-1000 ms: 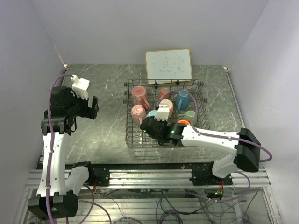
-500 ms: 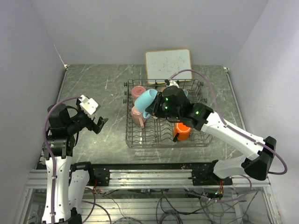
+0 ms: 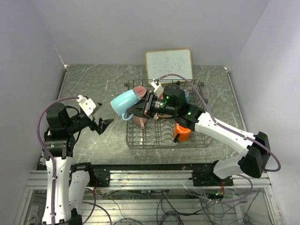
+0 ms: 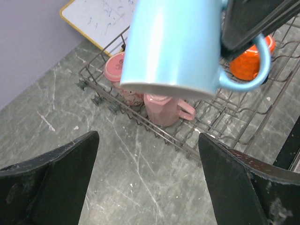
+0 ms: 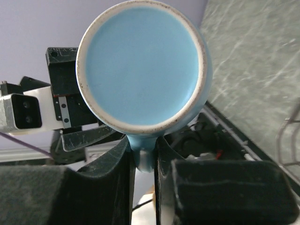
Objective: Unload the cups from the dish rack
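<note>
Black fingers of the right pincer (image 5: 143, 161) are pressed narrow on the handle of a light blue mug (image 3: 124, 101), which hangs tilted in the air. The mug is clear of the dish rack (image 3: 164, 146), just past its left edge and above the table (image 3: 93, 84). Facing it, the left pincer (image 3: 104, 124) stands wide with nothing between its fingers; in the left wrist view the mug sits just ahead of and above them. Pink mugs (image 3: 139, 92) and an orange-red mug (image 3: 182, 132) sit in the rack. I judge this to be the carry-out step for one cup, possibly a hand-over. Next, the mug needs either lowering upright onto bare table beside the rack, or holding steady while the left fingers close around its body.
</note>
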Tool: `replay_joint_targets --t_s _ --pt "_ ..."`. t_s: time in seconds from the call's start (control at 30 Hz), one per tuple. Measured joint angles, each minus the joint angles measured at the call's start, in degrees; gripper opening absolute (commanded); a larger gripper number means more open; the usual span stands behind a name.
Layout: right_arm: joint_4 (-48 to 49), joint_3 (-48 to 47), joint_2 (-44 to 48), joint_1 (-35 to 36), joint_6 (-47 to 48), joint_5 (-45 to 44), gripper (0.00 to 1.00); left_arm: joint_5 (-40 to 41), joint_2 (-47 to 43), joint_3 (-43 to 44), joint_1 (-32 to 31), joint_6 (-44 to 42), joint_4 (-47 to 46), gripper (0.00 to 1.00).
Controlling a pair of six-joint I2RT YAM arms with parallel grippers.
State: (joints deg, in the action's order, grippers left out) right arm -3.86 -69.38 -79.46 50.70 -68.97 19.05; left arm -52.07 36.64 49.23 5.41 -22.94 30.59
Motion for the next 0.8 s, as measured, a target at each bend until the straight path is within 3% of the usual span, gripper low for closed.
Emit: replay_joint_targets --t_s 0.43,0.8 --pt "26.9 11.0 -2.7 1.1 -18.0 9.1 0.0 -2.6 -3.4 1.1 0.0 6.7 -5.8 0.88" --pt "37.1 17.4 1.3 5.7 -23.7 8.0 0.0 -4.4 -2.5 1.9 0.0 9.2 -8.6 0.8"
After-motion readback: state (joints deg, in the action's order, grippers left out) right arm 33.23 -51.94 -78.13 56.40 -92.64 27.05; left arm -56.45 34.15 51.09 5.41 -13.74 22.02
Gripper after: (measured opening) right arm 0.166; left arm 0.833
